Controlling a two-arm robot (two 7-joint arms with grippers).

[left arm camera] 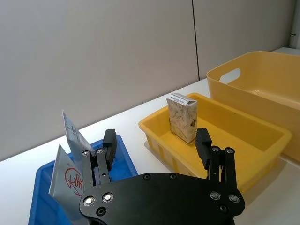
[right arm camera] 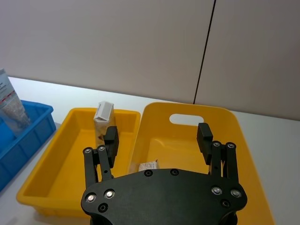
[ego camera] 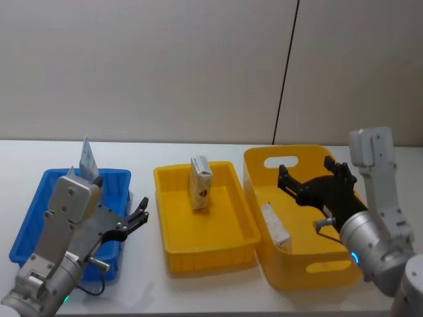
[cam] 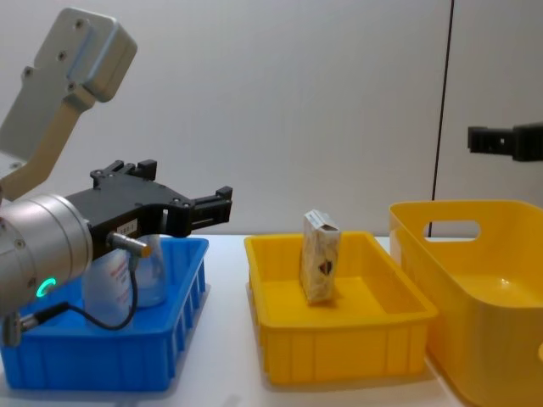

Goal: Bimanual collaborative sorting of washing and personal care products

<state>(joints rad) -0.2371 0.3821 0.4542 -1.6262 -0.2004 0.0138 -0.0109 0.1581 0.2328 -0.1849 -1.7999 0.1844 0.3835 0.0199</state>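
The squeeze tubes (ego camera: 86, 158) in the blue tray (ego camera: 39, 198) are being mostly covered by the arm of the left tool (ego camera: 140, 212). The carton (right arm camera: 149, 165) in the basket (right arm camera: 220, 126) is being partly hidden behind the right tool (right arm camera: 158, 136).

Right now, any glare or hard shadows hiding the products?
Head view: even light, no glare or hard shadow on the upright carton in the yellow tray. Chest view: the indicator light on the left arm glows, no flare on the squeeze tubes. Left wrist view: open left pincer overlaps one tube. Right wrist view: open right pincer overlaps the carton lying in the basket.
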